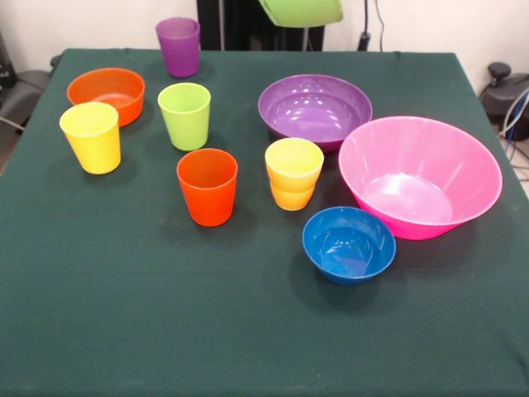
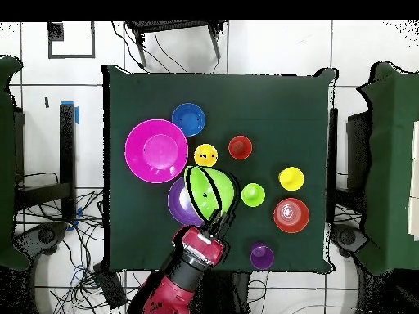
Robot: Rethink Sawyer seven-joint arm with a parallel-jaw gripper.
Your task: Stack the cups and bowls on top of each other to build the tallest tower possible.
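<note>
My gripper (image 2: 218, 217) is shut on the rim of the lime green bowl (image 2: 211, 190) and holds it in the air over the purple bowl (image 2: 177, 201). In the front view the lifted lime green bowl (image 1: 302, 11) shows at the top edge above the purple bowl (image 1: 315, 110). The pink bowl (image 1: 420, 176), blue bowl (image 1: 348, 244) and orange bowl (image 1: 107, 93) sit on the cloth. The purple cup (image 1: 178, 45), lime green cup (image 1: 185, 115), yellow cup (image 1: 91, 136), orange-red cup (image 1: 207, 186) and yellow-orange cup (image 1: 293, 172) stand upright and apart.
The dark green table cloth (image 1: 248, 331) covers the table. The red arm (image 2: 190, 266) comes in from the bottom of the overhead view. Chairs and cables lie round the table's edges.
</note>
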